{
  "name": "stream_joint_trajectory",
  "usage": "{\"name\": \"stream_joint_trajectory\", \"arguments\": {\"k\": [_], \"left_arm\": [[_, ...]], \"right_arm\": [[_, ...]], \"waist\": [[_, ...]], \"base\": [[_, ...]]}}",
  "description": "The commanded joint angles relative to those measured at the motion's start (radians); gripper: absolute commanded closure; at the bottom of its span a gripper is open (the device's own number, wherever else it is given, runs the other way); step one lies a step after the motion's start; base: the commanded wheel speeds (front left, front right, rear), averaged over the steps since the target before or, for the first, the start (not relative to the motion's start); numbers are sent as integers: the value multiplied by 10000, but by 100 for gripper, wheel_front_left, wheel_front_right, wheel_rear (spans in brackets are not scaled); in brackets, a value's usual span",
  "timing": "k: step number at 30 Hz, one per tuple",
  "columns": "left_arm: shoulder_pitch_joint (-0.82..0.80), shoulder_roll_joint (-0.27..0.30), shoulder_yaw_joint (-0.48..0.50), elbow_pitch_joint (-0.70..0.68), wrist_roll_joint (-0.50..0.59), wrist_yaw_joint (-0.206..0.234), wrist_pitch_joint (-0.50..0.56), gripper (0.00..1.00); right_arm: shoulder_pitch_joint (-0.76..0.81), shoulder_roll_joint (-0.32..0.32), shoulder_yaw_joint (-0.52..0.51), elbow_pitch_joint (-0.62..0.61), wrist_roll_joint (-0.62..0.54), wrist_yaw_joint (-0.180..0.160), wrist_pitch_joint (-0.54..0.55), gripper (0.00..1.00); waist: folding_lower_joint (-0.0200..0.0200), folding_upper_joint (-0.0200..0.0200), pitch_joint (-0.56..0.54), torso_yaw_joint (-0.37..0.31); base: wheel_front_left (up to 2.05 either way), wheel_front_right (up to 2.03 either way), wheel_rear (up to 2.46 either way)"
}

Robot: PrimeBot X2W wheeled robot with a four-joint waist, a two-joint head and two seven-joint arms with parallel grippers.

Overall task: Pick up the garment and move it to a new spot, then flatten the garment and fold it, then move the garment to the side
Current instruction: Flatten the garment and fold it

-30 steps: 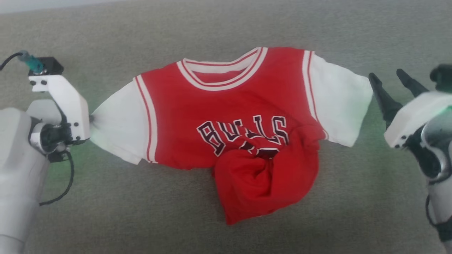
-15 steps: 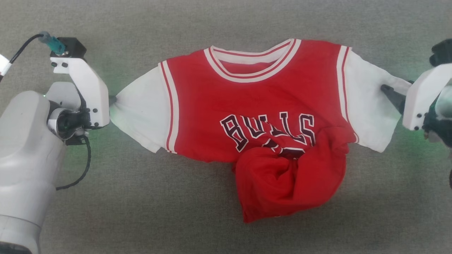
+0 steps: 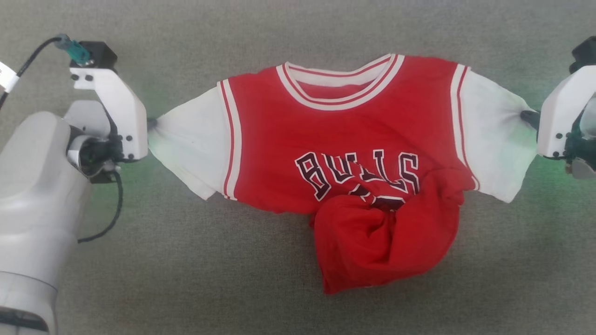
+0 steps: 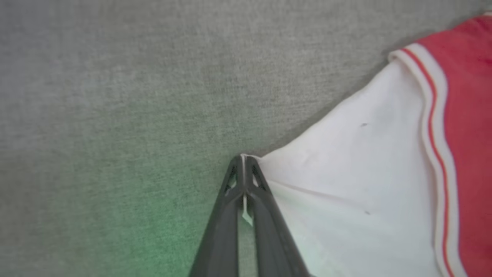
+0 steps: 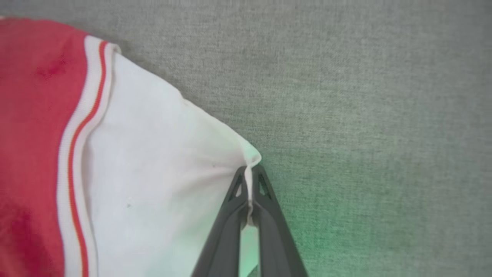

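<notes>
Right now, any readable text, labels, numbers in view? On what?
"BULLS": dark, white-outlined block letters across the chest of the red T-shirt.
Dark print below it: mostly covered by the bunched-up hem, unreadable.
White tag at the head view's left edge: too small to read.

The left gripper [image 4: 243, 159] pinched its two dark fingers [image 4: 225, 219] together on the edge of the T-shirt [image 4: 467, 127], at the tip of its white sleeve [image 4: 357, 173], with a sliver of white cloth showing between them. The sleeve fanned out to the right, toward the red-and-white striped trim [image 4: 432, 127] and the red body. The grey woven surface [image 4: 115, 88] lay to the left and far side, tinted green beside the fingers.
</notes>
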Motion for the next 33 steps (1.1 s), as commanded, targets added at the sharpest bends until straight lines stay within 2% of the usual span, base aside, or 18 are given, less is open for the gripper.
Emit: {"name": "stream_joint_trajectory", "arguments": {"k": [1, 9, 15, 24, 33], "left_arm": [[-116, 122, -46, 110, 86, 17, -106, 100], [-1124, 425, -161, -463, 522, 2, -531, 100], [-1992, 506, -148, -899, 683, -19, -945, 100], [-3212, 682, -74, -1106, 1133, 116, -1894, 100], [-4027, 790, -135, -997, 1286, 111, -2158, 100]], "right_arm": [[-39, 77, 95, -44, 97, -5, -163, 100], [-713, 56, 612, -876, 225, -5, -1402, 100], [-1549, 169, 1111, -1047, 140, -6, -2390, 100], [-3087, 593, 1744, -507, -205, -5, -4304, 100], [-4358, 928, 2157, 468, -381, -6, -5216, 100]], "waist": [[0, 0, -231, -19], [0, 0, -1354, -67], [0, 0, -2253, -107], [0, 0, -3305, -192], [0, 0, -3699, -218]], "base": [[0, 0, 0], [0, 0, 0], [0, 0, 0], [0, 0, 0], [0, 0, 0]]}}
